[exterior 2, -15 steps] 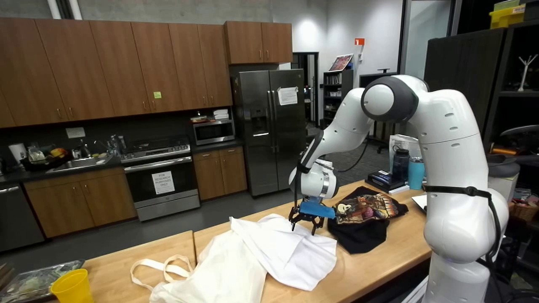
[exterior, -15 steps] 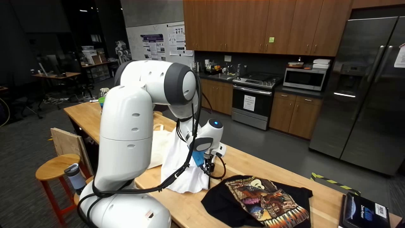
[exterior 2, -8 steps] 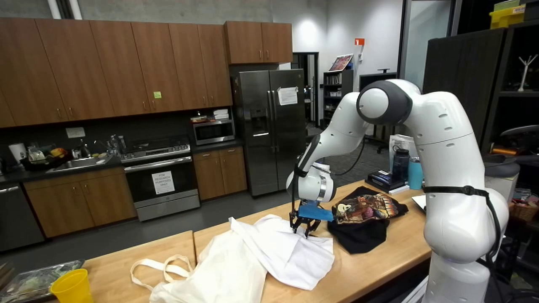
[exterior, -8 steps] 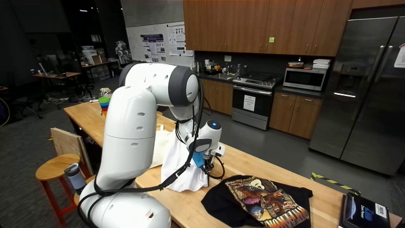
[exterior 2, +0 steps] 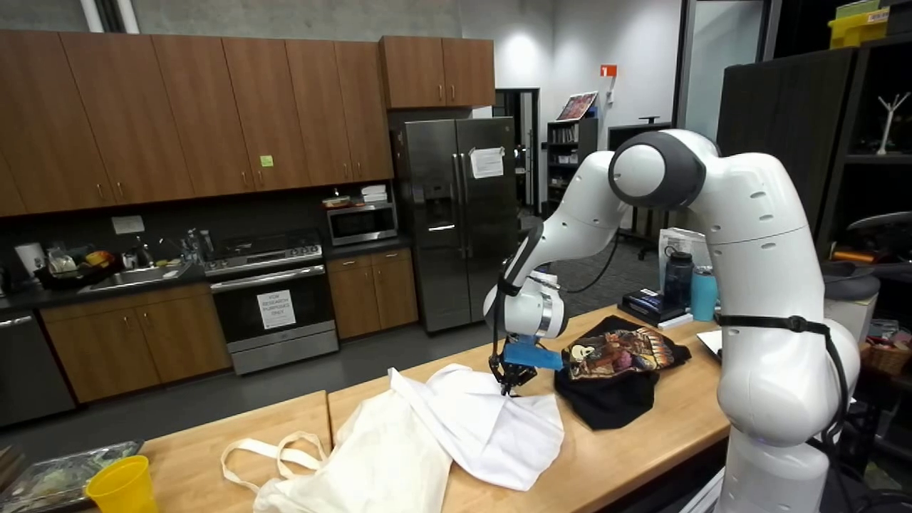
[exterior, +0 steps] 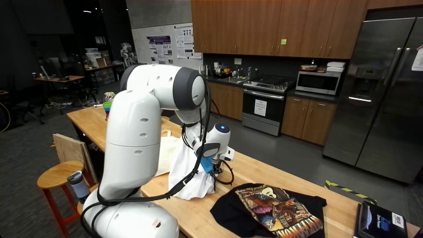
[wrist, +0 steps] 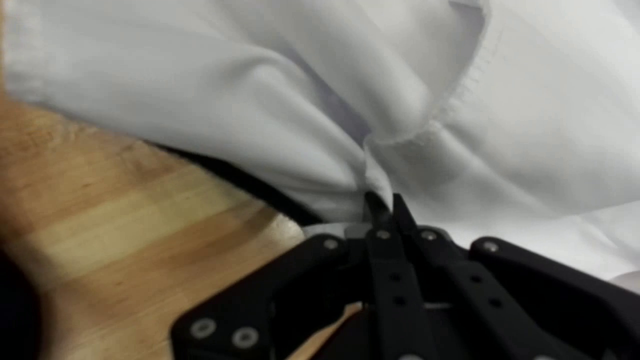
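fingers (wrist: 382, 220) clamped together on a thin fold of white cloth (wrist: 400, 110), near a black printed garment (exterior 2: 618, 362).

Both exterior views share the worktop (exterior 2: 605, 456), facing cabinets (exterior: 277, 26) beyond. The wrist view looks closely down on cloth (wrist: 175, 90).

Wrist view: white cloth (wrist: 390, 95) blurry (cropped, too)

The pincer (exterior: 217, 171) is at an edge of white cloth (exterior: 196, 185)
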You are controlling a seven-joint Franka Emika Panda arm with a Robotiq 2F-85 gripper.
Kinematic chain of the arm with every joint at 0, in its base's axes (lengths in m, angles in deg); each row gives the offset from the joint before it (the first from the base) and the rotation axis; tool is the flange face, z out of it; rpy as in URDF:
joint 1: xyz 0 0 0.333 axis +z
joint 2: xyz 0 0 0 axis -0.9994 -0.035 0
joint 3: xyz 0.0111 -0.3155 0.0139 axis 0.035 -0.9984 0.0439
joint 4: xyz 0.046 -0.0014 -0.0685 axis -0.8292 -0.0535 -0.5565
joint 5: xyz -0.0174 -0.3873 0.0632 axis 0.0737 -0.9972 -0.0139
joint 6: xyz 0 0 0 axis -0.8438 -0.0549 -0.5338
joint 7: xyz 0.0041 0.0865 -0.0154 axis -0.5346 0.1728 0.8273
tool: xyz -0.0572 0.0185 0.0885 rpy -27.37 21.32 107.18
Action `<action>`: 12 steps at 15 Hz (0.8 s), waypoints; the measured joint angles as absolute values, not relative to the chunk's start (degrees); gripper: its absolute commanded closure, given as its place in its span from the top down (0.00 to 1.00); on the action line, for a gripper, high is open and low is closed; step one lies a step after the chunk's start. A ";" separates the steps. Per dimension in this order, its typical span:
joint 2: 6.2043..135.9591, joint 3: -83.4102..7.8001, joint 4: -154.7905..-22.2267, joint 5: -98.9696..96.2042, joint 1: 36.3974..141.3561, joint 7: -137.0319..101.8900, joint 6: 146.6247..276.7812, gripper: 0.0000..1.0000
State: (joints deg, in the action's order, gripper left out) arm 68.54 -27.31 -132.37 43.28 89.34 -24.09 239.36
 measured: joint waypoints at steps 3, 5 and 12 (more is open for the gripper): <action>74.01 -27.48 -135.76 40.24 90.43 -21.38 240.03 0.01; 78.69 -28.02 -138.78 33.78 91.99 -15.84 240.20 0.01; 92.62 -24.58 -141.39 3.93 96.87 7.31 235.87 0.01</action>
State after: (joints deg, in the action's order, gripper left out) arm 92.62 -24.58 -141.39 3.93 96.87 7.31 235.87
